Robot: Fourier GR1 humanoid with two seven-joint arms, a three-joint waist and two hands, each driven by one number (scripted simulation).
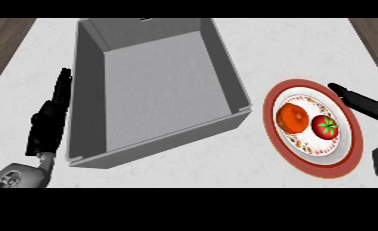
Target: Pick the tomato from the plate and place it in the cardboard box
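A red tomato [325,126] with a green stem lies on a red-rimmed round plate [297,87] at the right of the counter. Beside it on the same plate sits an orange fruit [292,117]. Left of the plate stands a large grey open box [159,87], nothing inside it. My right hand [356,100] comes in from the right edge with straight fingers, hovering over the plate's upper right rim, a little short of the tomato. My left hand [50,115] rests at the box's left side, fingers straight and pointing up.
The counter top is pale marble [295,45]. Dark wood shows at the far upper corners. The box's near right corner stands close to the plate's left rim.
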